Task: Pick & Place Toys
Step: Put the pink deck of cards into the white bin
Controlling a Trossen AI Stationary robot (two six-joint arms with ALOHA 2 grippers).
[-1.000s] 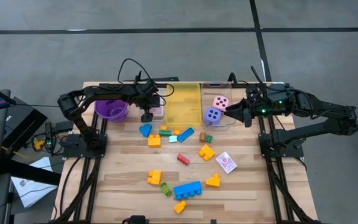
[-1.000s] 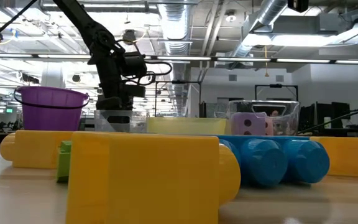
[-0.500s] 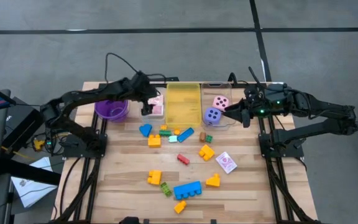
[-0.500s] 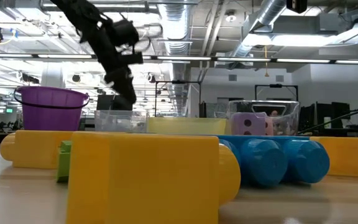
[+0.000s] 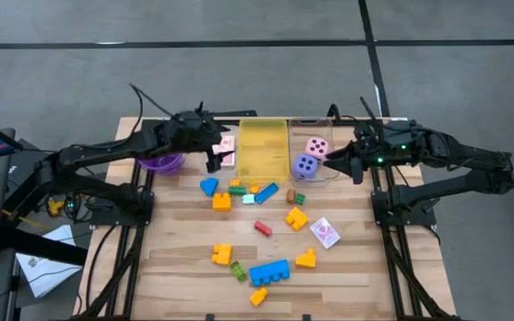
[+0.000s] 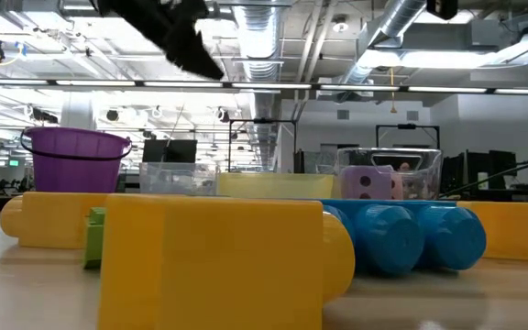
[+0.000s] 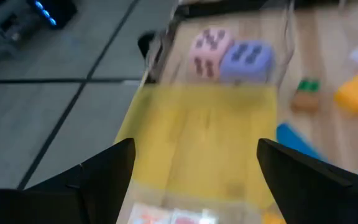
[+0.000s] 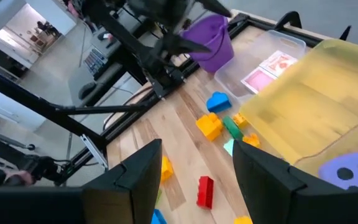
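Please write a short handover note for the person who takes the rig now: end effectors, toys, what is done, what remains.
Left end effector: open, empty, raised over the clear bin holding playing cards.
Right end effector: half open, empty, beside the bin with the pink die and purple die.
Done: dice and some cards binned. The yellow bin looks empty.
Left: loose blocks and one card pile on the table.

Purple bowl (image 5: 159, 161), yellow bin (image 5: 263, 150), pink-and-purple dice (image 5: 310, 156).
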